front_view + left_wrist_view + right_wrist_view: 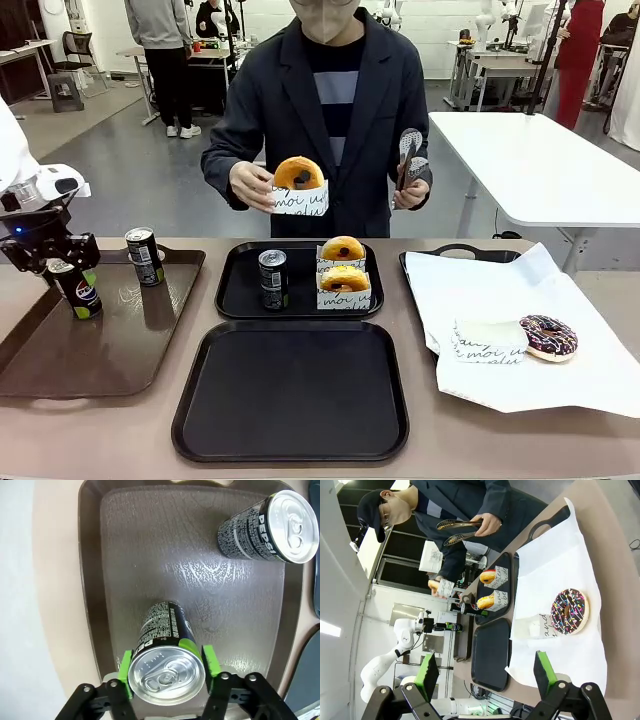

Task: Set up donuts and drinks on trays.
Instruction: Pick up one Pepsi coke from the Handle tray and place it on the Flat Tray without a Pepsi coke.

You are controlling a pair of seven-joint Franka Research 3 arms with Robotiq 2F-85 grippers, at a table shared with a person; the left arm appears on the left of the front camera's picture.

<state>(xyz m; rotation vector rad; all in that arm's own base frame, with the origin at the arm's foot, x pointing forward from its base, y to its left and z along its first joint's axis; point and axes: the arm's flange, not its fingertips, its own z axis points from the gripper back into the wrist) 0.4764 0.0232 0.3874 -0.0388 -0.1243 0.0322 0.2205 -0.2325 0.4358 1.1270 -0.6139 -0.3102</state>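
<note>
The left gripper (166,662) has its green pads clamped on the upright Pepsi can (165,677). In the front view the can stands close to the brown tray (90,580)'s left rim at about 9 o'clock, with the second can (144,256) well apart at 1 o'clock by the far rim. The near black tray (290,390) offers its whole open floor at the table's 6 o'clock, and the far black tray (236,290) beyond it holds a third can (273,278) and two donuts (343,248) toward its right rim. The right gripper (485,672) hangs with its fingers wide apart over the white paper (545,570)'s edge, the chocolate donut (569,611) ahead.

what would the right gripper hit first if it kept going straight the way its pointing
Probably the empty black tray, seen between the right gripper's fingers; the white paper lies close beside it, so depth leaves doubt.
</note>
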